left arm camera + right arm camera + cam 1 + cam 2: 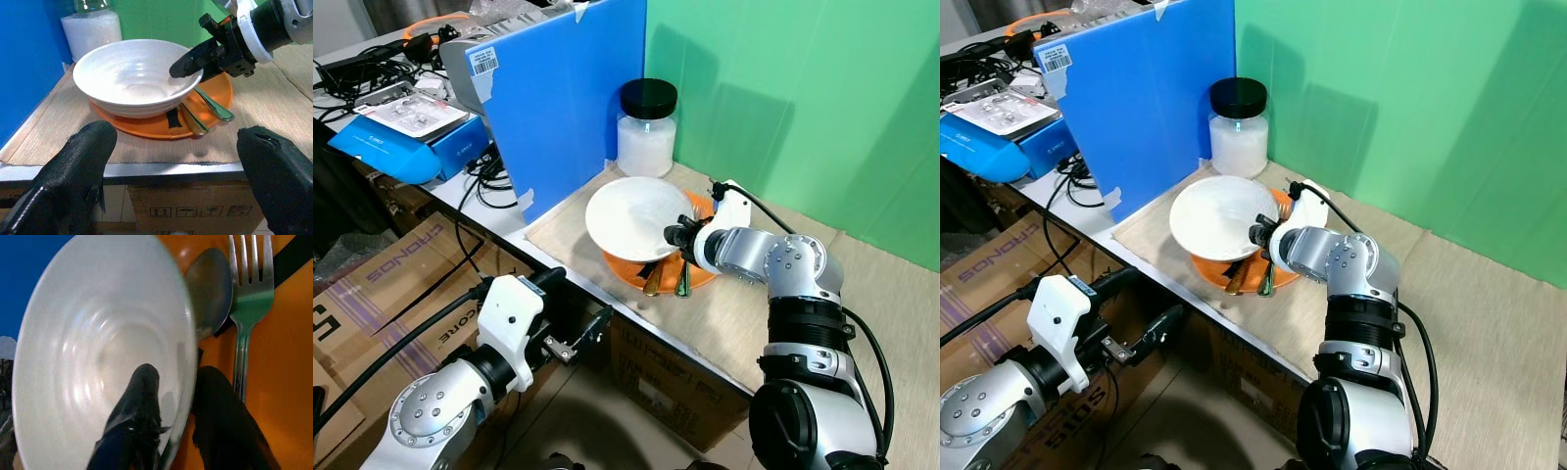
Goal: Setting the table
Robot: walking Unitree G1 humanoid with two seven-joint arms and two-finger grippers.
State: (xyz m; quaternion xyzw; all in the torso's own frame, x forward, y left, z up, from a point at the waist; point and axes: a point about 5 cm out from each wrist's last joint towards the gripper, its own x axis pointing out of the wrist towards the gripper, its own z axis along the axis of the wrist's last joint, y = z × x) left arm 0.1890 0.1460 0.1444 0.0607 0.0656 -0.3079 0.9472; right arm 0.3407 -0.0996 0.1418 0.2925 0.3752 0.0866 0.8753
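A white bowl (pixel 631 215) rests on an orange plate (pixel 628 271) on a woven mat at the table's front edge. A spoon (pixel 210 289) and a fork (pixel 249 284) lie on the plate beside the bowl. My right gripper (pixel 677 235) is partly open around the bowl's right rim, with one finger (pixel 137 406) inside the bowl and the other outside. In front of the table edge, my left gripper (pixel 578 302) stands wide open with nothing in it, pointing toward the plate (pixel 146 125).
A glass jar (pixel 647 127) of white powder with a black lid stands behind the bowl. A blue board (pixel 568 98) walls the left side, a green backdrop (pixel 803 98) the back. Cardboard boxes (pixel 391 264) sit under and left of the table.
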